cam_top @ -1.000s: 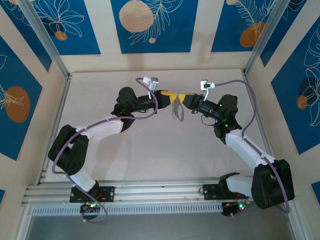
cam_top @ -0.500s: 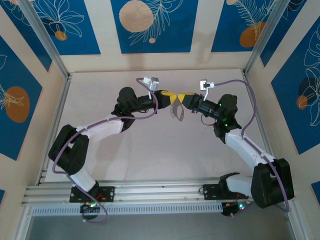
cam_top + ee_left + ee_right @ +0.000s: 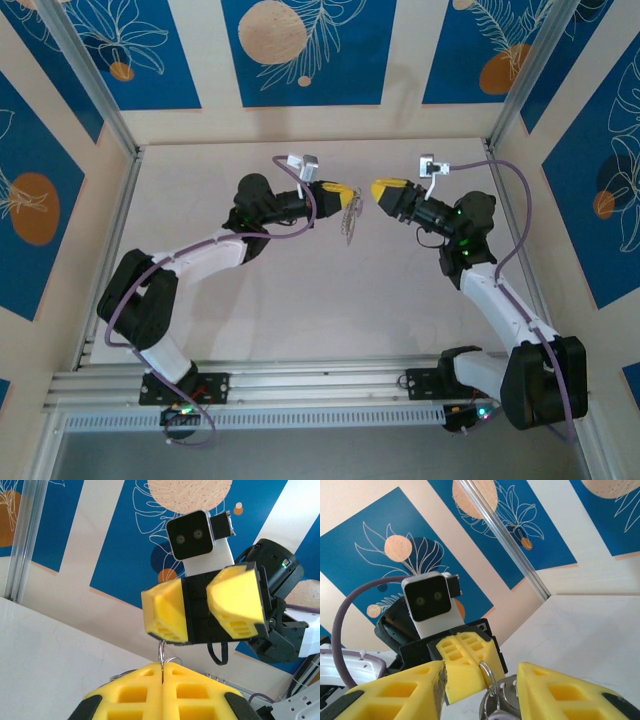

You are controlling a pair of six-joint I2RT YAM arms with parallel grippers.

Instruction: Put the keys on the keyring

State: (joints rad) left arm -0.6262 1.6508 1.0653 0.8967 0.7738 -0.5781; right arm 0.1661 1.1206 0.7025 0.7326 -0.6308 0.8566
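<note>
- The left tool (image 3: 338, 191) was clamped shut on the keyring (image 3: 351, 210); in the left wrist view its yellow pads met in a seam and the thin wire loop rose straight out of it
- Seen from above, the keyring hung from those tips toward 5 o'clock, clear of the desk (image 3: 300, 310) and toward 12 o'clock of its middle, with a fringe of silver keys (image 3: 346, 230) dangling below the loop
- The right tool (image 3: 381, 188) stood at 3 o'clock of the keyring, near it but apart, tip to tip with the left one; its jaws were partly spread and nothing showed between them
- In the right wrist view the loop sat in line with the gap between that tool's own pads and appeared to touch neither
- The lilac-headed key could not be picked out among the hanging keys, which were too small and bunched, so whether it was already threaded could not be told
- Judged from this, the step in hand was the work at the ring itself: one tool steadying the loop, the other free beside it
- If the key was on, the next move would call only for setting the ring down gently; if not, the right tool would need to pinch the key by its head and line its hole up with the ring's opening while the left tool kept the loop from swinging
</note>
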